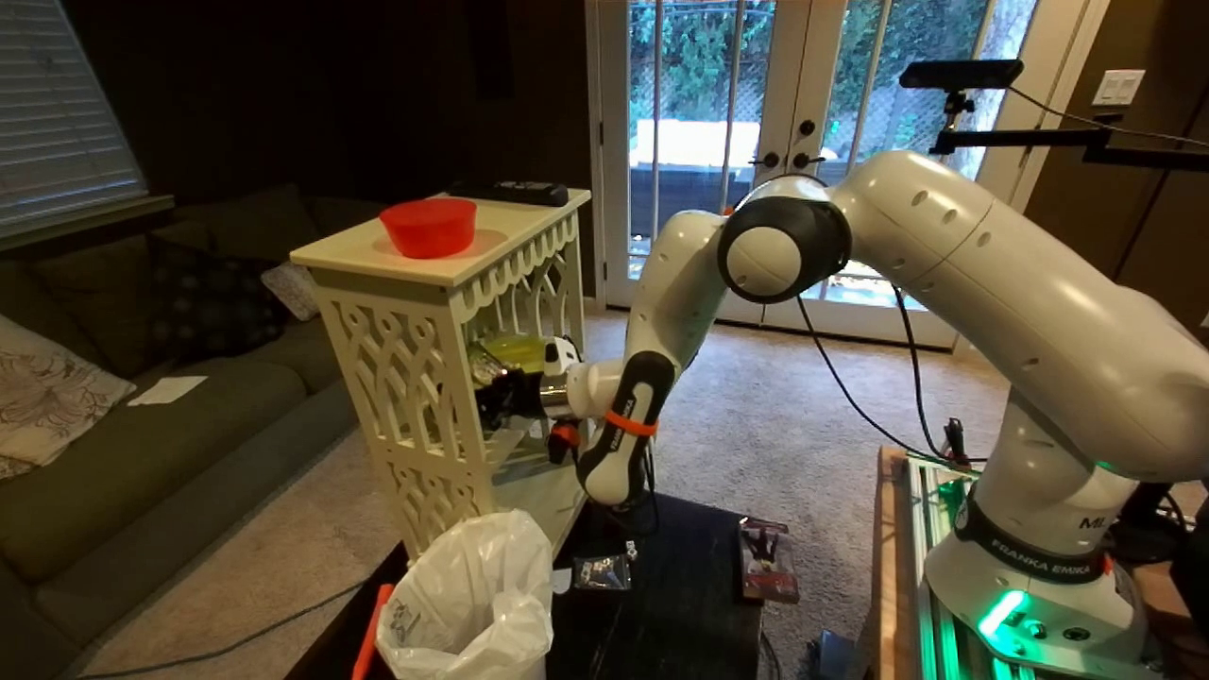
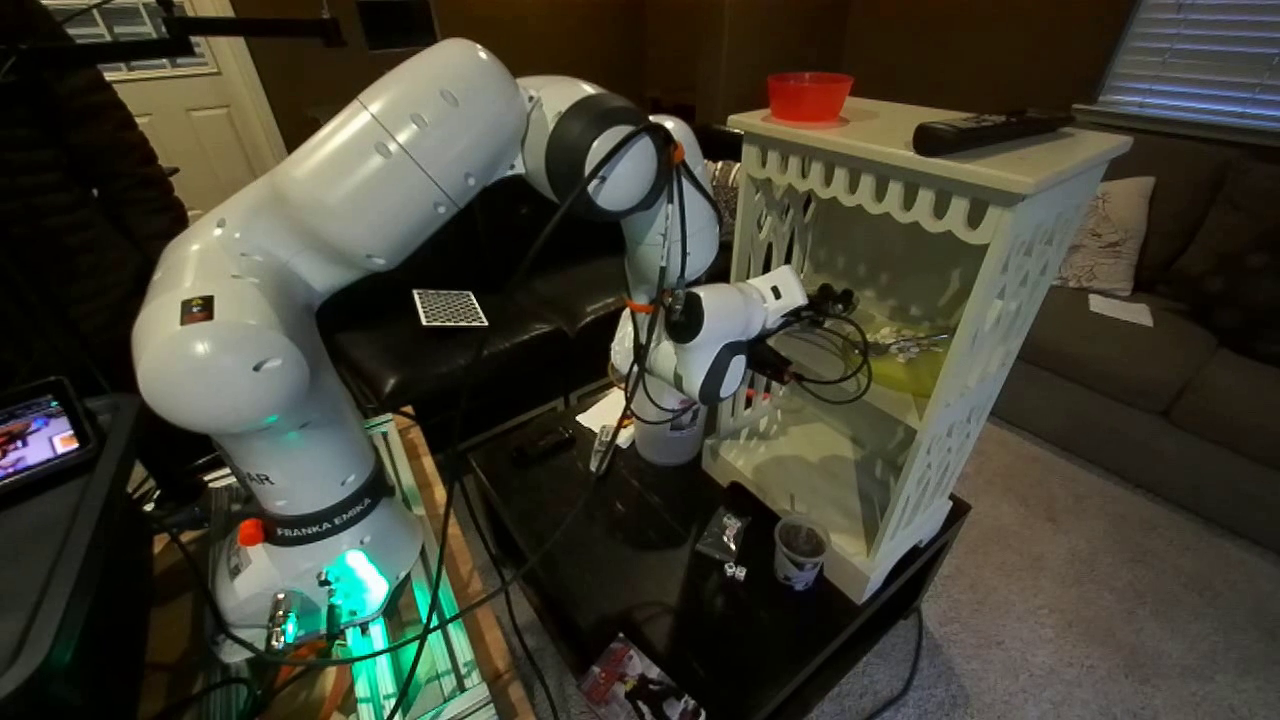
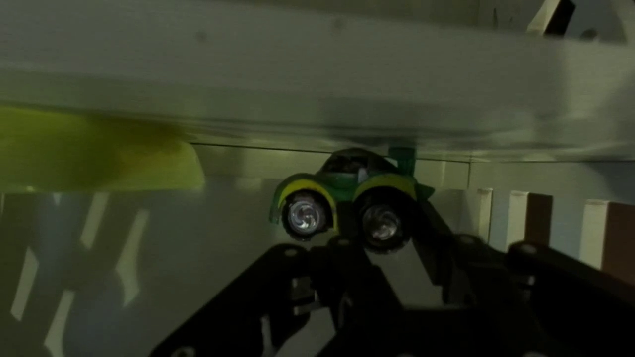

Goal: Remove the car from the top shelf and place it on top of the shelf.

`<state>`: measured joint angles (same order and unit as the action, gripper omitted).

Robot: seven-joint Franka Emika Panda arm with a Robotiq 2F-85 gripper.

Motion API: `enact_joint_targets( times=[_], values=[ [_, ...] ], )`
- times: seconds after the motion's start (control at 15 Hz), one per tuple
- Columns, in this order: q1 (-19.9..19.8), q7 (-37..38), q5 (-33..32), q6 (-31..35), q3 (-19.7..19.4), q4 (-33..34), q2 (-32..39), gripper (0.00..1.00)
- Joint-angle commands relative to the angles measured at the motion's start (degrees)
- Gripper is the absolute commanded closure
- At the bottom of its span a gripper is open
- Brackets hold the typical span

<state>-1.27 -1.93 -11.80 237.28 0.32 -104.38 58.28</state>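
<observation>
The cream-white shelf (image 1: 349, 247) (image 2: 885, 130) stands on a low black table. My gripper (image 1: 505, 397) (image 2: 830, 300) is inside its upper compartment, near one lattice side. The wrist view looks upside down. There, a green car (image 3: 342, 186) with yellow fenders and dark wheels has its roof facing the inner shelf board (image 3: 248, 54), wheels away from it. My gripper (image 3: 384, 218) looks shut on the car, a finger on each side of one wheel. The car appears still on the board, near the back wall. The car is hard to make out in both exterior views.
A yellow-green bowl (image 1: 519, 351) (image 2: 905, 375) (image 3: 89, 153) with small items sits beside the gripper on the inner shelf. The shelf's top bears a red bowl (image 1: 430, 229) (image 2: 810, 97) and a black remote (image 1: 515, 194) (image 2: 985, 130). A lined bin (image 1: 472, 595) stands close by.
</observation>
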Motion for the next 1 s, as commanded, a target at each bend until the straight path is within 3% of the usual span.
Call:
enact_joint_targets(
  times=[0.0,0.4,0.47,0.8,0.93],
  values=[
    [-0.1,0.4,0.0,1.1,-0.1,-0.2,0.1,0.92],
    [-1.8,1.2,-6.0,8.0,-1.5,-14.1,-7.8,0.92],
    [-5.8,-1.3,-7.7,5.3,2.6,-13.2,-9.5,0.92],
    [-15.6,-4.9,-8.8,4.7,9.9,-20.0,-17.7,0.92],
    [-16.7,-4.1,-8.5,4.5,9.0,-27.1,-22.1,0.92]
  ],
)
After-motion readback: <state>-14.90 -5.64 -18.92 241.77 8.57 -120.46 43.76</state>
